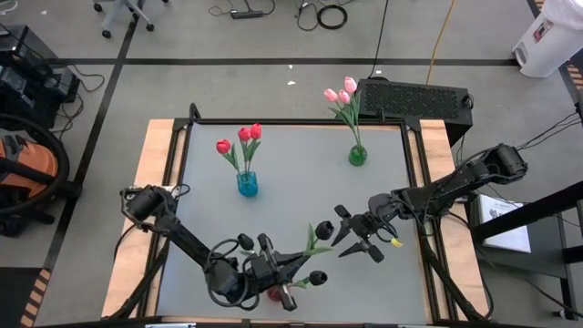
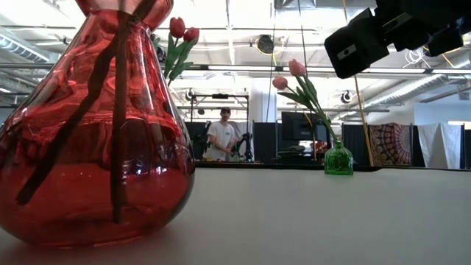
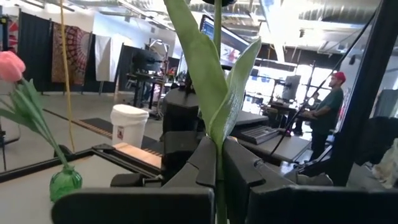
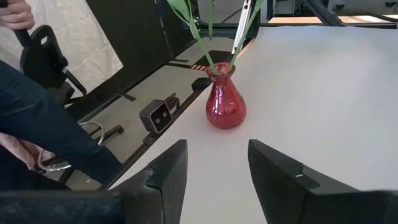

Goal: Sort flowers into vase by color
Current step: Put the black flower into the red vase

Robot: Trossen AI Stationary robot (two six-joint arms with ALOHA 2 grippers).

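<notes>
A red vase (image 4: 225, 102) stands near the table's front edge with two stems (image 2: 118, 110) in it; one black tulip head (image 1: 317, 276) leans out to the right. Over that vase my left gripper (image 1: 273, 271) is shut on a black tulip (image 1: 323, 230), whose head points toward the table's right and far side. My right gripper (image 1: 360, 235) hangs open to the right of that head, with nothing between its fingers (image 4: 168, 171). Red tulips stand in a blue vase (image 1: 247, 183), pink tulips in a green vase (image 1: 357, 156). My left gripper pinches the black tulip's green stem (image 3: 219, 155) between its two fingers, just below where the long leaf (image 3: 208, 74) springs from it. The fingers lie about level, coming from the table's left, across the stem. The gripper hides the stem's lower end.
A black box with a perforated top lies beyond the table's far right corner. People stand in the room behind the table, and a person's leg (image 4: 43, 124) shows beside its near edge. Bare grey table (image 1: 301, 191) lies between the three vases.
</notes>
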